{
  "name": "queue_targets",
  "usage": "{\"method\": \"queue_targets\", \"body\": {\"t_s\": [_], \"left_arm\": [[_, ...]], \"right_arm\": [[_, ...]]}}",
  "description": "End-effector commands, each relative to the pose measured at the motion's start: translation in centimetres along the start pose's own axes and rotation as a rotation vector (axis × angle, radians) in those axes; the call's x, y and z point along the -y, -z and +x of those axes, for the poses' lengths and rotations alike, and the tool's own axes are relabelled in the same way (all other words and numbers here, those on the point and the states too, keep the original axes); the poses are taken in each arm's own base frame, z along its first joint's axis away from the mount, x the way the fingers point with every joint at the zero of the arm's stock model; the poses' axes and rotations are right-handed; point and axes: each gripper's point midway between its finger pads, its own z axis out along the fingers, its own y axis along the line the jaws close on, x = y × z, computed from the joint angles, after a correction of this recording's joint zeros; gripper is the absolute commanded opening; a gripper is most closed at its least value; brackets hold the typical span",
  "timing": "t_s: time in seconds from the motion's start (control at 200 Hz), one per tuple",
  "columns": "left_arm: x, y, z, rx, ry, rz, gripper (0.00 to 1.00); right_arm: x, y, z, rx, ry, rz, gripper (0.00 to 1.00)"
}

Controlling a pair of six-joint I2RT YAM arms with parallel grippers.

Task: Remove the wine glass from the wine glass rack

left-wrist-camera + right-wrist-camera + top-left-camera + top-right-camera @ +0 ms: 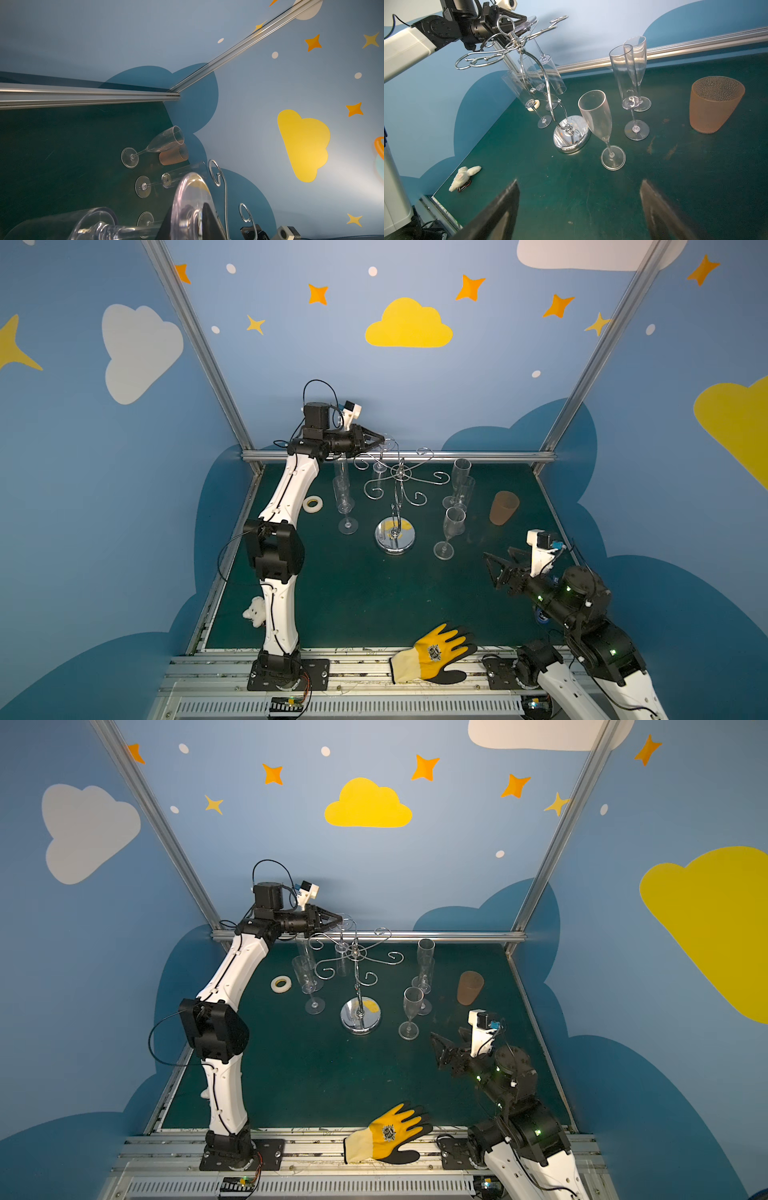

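Chrome wine glass rack may tip onto standing flutes | left gripper pinches foot of hanging wine glass; I fear a snag on the curl, or a slip | right gripper spread, idle

The left gripper is at the top of the chrome rack, jaws nearly together by the foot of a hanging wine glass. The right gripper hovers wide open over the green mat. A yellow glove lies on the front rail.
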Motion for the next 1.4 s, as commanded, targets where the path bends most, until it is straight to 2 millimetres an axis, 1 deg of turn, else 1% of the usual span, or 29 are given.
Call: {"method": "queue_targets", "body": {"t_s": [0.0,0.12,0.195,0.32,0.486,0.781,1.041,1.261,1.397], "left_arm": [[1.5,0.7,0.1,0.005,-0.050,-0.001,0.23],[1.4,0.7,0.2,0.004,-0.051,-0.010,0.25],[1.3,0.7,0.2,0.005,-0.052,-0.016,0.29],[1.3,0.7,0.3,0.003,-0.052,-0.021,0.32],[1.2,0.8,0.4,0.004,-0.050,-0.027,0.32],[0.7,0.9,0.5,0.004,-0.050,-0.055,0.25],[0.9,1.0,0.4,0.009,-0.051,-0.057,0.19],[1.7,1.2,-0.1,0.034,-0.039,-0.029,0.15],[2.5,1.3,-0.4,0.043,-0.039,-0.003,0.10]], "right_arm": [[0.3,0.1,0.5,-0.008,-0.010,0.011,0.90],[0.3,0.1,0.5,-0.009,-0.011,0.012,0.90],[0.3,0.2,0.6,-0.010,-0.012,0.010,0.90],[0.3,0.2,0.6,-0.009,-0.012,0.010,0.90],[0.3,0.4,0.6,-0.009,-0.014,0.011,0.89],[0.3,0.6,0.7,-0.004,-0.017,0.013,0.90],[0.3,0.7,0.7,-0.004,-0.019,0.013,0.90],[0.3,0.8,0.7,-0.001,-0.018,0.013,0.90],[0.4,0.9,0.7,0.001,-0.017,0.016,0.90]]}}
